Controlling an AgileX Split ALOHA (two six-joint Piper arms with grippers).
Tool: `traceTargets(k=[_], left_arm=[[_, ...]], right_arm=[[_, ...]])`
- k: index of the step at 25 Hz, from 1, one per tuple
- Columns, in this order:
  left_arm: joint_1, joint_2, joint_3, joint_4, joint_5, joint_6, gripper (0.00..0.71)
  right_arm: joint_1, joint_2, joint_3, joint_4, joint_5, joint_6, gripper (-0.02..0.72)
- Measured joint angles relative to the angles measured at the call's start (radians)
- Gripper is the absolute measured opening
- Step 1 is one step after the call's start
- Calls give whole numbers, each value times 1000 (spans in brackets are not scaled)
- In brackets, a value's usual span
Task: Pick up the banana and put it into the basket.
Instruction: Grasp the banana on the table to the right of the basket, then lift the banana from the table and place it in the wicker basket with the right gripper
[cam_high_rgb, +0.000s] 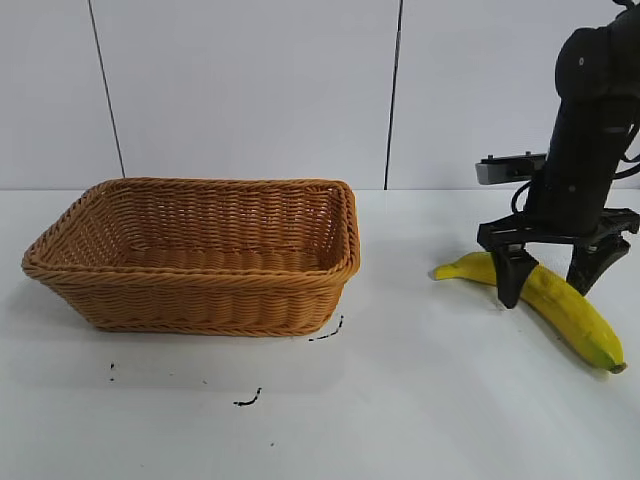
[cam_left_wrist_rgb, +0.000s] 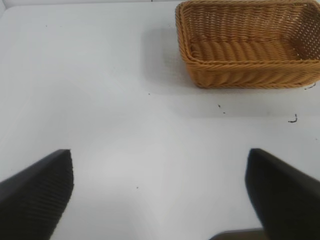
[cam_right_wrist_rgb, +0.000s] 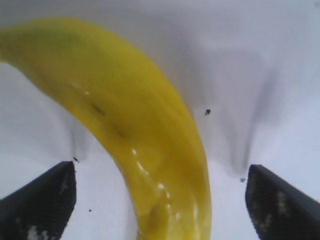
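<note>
down low, the right claw (cam_high_rgb: 546, 283) straddles the curved yellow banana (cam_high_rgb: 560, 305), fingers apart.

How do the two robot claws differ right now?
The right gripper points straight down with a finger on each side of the banana, which lies on the table; the left gripper straddles only bare table, far from the basket. The left's fingers stand wide apart; the right's sit closer round the fruit. Both have dark fingers.

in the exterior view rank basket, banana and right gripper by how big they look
1. basket, clearly largest
2. banana
3. right gripper, straddling the banana; its fingers span slightly less than the banana's length, so these two are close
</note>
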Motion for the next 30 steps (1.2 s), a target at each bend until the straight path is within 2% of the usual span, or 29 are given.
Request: traceTargets(k=[1, 2, 7, 14, 17, 20, 30], left_arm=[[0, 0, 0, 0, 0, 0, 693], [0, 0, 0, 0, 0, 0, 693], [0, 0, 0, 0, 0, 0, 693], [0, 0, 0, 0, 0, 0, 693], [0, 0, 0, 0, 0, 0, 693], [0, 0, 0, 0, 0, 0, 693], [0, 0, 0, 0, 0, 0, 693]], right_arm=[[0, 0, 0, -3, 1, 0, 326], [0, 0, 0, -3, 6, 3, 281], [0, 0, -6, -13, 45, 3, 292], [0, 0, -196, -20, 274, 13, 292], [0, -24, -283, -3, 286, 48, 292], [0, -70, -349, 22, 288, 55, 292], [20, -142, -391, 13, 293, 11, 292]])
